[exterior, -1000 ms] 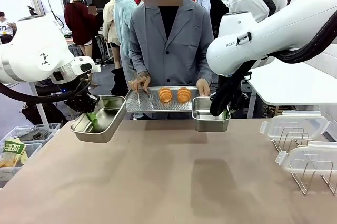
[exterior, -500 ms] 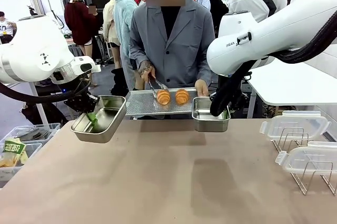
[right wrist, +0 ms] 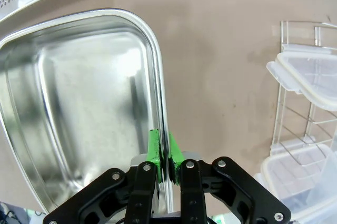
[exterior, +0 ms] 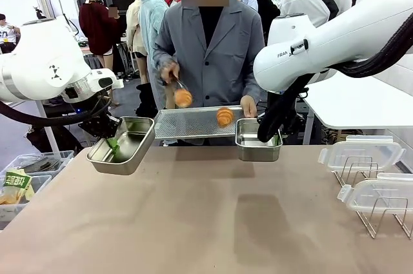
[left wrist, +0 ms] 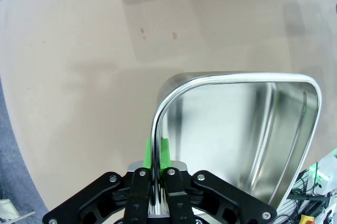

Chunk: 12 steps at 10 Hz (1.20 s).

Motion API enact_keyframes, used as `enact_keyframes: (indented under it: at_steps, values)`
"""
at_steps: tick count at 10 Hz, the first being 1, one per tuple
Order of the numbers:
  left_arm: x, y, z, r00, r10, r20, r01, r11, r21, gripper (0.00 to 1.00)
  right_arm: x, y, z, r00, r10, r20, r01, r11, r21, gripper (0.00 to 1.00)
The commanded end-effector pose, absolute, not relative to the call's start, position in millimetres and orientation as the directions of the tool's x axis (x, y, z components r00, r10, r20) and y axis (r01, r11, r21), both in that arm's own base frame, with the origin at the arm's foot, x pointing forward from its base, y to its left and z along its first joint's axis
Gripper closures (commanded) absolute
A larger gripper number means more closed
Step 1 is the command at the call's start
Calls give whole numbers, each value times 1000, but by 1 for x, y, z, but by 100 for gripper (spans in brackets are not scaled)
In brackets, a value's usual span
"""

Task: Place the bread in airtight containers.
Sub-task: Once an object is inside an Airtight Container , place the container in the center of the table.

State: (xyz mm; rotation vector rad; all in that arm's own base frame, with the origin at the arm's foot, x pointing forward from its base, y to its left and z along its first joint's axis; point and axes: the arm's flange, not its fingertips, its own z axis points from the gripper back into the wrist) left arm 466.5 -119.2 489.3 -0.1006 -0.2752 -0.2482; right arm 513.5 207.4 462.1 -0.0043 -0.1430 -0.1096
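Observation:
My left gripper (exterior: 113,142) is shut on the rim of an empty steel container (exterior: 126,145), held tilted above the table's left side; its green pads (left wrist: 165,153) pinch that rim (left wrist: 156,129). On the right, my right gripper (exterior: 273,137) is shut on the rim of a second empty container (exterior: 256,140), seen from above as a bare steel box (right wrist: 79,108). Across the table a person lifts one bread roll (exterior: 183,98) with tongs above the long perforated tray (exterior: 187,124). The other roll (exterior: 224,117) lies on that tray.
Two clear clip lids (exterior: 361,151) (exterior: 377,191) rest on a wire rack (exterior: 381,213) at the right; they also show at the right edge as lids (right wrist: 310,76). A plastic bin (exterior: 22,187) with packets stands at the far left. The person's other hand (exterior: 248,106) holds the tray.
The person gripped the left roll with the tongs and lifted it up and to the left off the tray. Both arms and their containers have stayed still.

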Motion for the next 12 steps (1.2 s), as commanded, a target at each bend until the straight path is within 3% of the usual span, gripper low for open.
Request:
enact_keyframes:
  at_steps: [1, 12]
  values:
    - [468, -118, 491, 925, -233, 300, 260, 964, -53, 100, 512, 208, 463, 979, -118, 165, 117, 993, 13, 100]
    - [468, -118, 491, 925, -233, 300, 260, 964, -53, 100, 512, 208, 463, 979, -118, 165, 117, 993, 13, 100]
